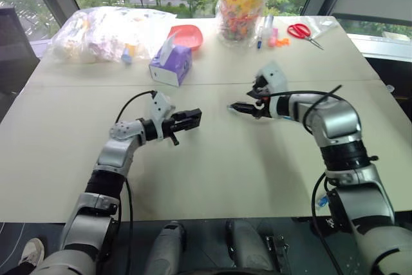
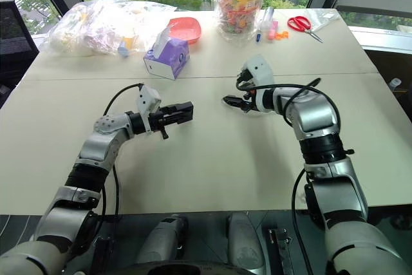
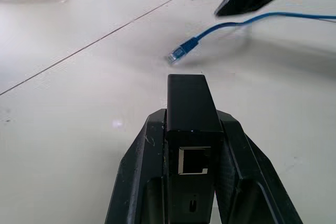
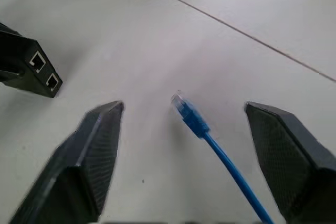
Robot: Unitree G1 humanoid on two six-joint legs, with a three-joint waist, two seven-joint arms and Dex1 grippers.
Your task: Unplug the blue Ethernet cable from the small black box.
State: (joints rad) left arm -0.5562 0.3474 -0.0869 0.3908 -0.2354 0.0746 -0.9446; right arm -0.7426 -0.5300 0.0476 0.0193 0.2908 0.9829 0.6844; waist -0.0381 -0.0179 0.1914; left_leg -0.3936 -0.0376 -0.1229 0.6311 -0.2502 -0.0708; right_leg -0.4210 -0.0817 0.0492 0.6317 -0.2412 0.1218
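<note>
Lying unplugged between wide-apart right fingers [image 4: 100, 145], cable [image 4: 197, 124] plug points toward left-finger-clamped box [image 3: 191, 114].

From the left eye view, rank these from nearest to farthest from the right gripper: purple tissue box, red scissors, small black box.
Measured from the right gripper:
1. Small black box, held in the left gripper just across from it.
2. Purple tissue box, farther back on the robot's left.
3. Red scissors, at the table's far edge on the right.
</note>
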